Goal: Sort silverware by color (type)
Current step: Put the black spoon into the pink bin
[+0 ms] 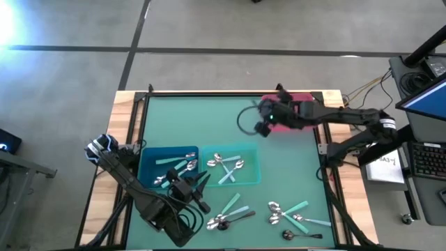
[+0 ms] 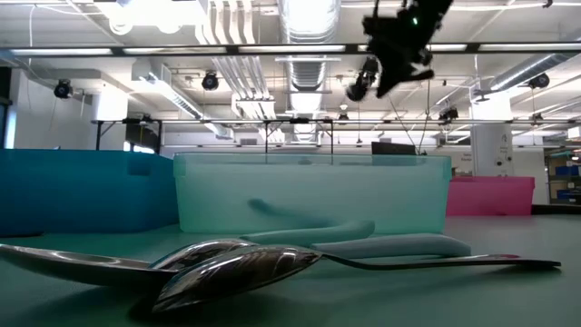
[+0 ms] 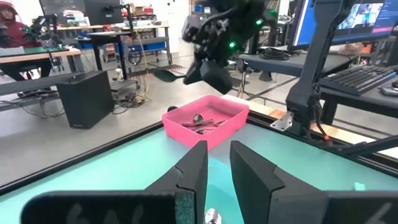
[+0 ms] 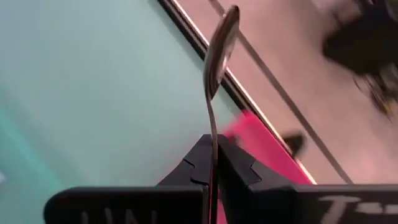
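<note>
Right gripper [image 4: 213, 163]: my jaws pinch a dark spoon [image 4: 219, 59], pointing straight out.
Pink bin [image 1: 301, 104]: just right, under me.
Left gripper [image 3: 219, 167]: open, waiting near.

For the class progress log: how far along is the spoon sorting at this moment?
Partly done. Spoons already lie in the blue bin, the teal bin and the pink bin. The right gripper holds a dark spoon near the pink bin. The left gripper waits by the blue bin. Loose spoons remain on the table.

Overhead and table-level views share the teal bin [image 1: 240, 164].
</note>
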Robot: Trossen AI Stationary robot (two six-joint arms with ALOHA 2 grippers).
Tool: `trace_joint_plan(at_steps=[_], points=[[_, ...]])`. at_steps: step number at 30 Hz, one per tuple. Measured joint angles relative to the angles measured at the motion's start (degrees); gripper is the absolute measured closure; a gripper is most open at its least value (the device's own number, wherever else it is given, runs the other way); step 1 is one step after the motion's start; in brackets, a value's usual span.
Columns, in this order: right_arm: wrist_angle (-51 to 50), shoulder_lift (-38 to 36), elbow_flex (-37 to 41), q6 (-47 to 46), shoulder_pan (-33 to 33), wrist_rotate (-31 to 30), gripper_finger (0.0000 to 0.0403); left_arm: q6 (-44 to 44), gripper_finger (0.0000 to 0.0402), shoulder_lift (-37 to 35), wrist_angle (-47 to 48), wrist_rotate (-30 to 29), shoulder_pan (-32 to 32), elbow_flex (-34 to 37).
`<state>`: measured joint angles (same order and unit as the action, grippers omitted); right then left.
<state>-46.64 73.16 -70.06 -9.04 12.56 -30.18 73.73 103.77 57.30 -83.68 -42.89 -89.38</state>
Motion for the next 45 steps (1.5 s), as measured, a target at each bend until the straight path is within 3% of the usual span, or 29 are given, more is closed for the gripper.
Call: trace_joint_plan(at_steps=[6,15,18,26,32,36,41,45], points=[[-0.8,0.6,6.2,1.6,12.7,1.1,0.0395,0.0,0.0347,0.0,0.9,0.7,0.0,0.0],[3.6,5.2,14.5,4.1,28.3,12.6,0.0395,0.0,0.0347,-0.6,1.9,10.1,0.0,0.0],[5.5,5.9,16.0,5.0,29.4,13.7,0.0395,0.1,0.0347,-0.7,3.8,16.5,0.0,0.0],[5.3,6.1,16.9,5.2,29.4,15.1,0.0391,2.7,0.0347,-0.8,12.0,40.9,0.0,0.0],[5.1,5.5,16.9,5.2,29.4,17.2,0.0359,3.5,0.0347,-0.8,16.4,64.0,-1.0,0.3],[5.0,5.5,16.9,5.1,29.4,17.3,0.0329,3.3,0.0347,-0.8,16.4,75.4,-3.2,1.6],[5.0,5.3,16.9,3.7,29.3,17.6,0.0299,4.4,0.0347,-0.8,16.4,79.7,-5.5,4.4],[4.9,5.2,16.8,1.6,29.3,23.6,0.028,5.5,0.0347,-0.8,16.0,80.0,-5.7,8.7]])
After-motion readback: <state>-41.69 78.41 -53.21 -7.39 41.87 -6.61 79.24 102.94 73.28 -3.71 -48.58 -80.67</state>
